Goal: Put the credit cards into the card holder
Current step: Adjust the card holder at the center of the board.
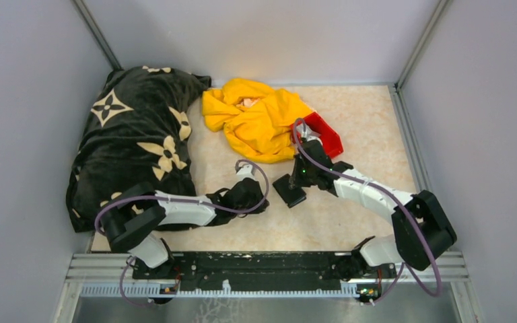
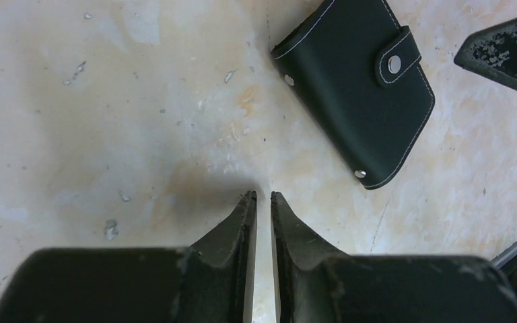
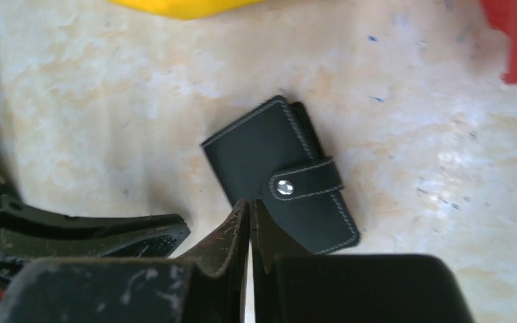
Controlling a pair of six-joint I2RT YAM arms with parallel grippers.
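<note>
Table [image 1: 370,114]: beige marbled top, scuffed and speckled
Walls [image 1: 262,33]: plain grey panels are closing in the back and both sides
Card holder [image 3: 269,161]: is lying shut and snapped mid-table, between the two arms
Left gripper [image 2: 262,195]: is hovering low beside it, fingers nearly together, gripping nothing
Right gripper [image 3: 250,202]: fingers pinched narrow, tips sitting over the holder's near edge; contact unclear
Clutter: black flowered blanket [image 1: 134,128] is lying left, yellow cloth [image 1: 262,121] is touching red bin [image 1: 326,133] behind
</note>
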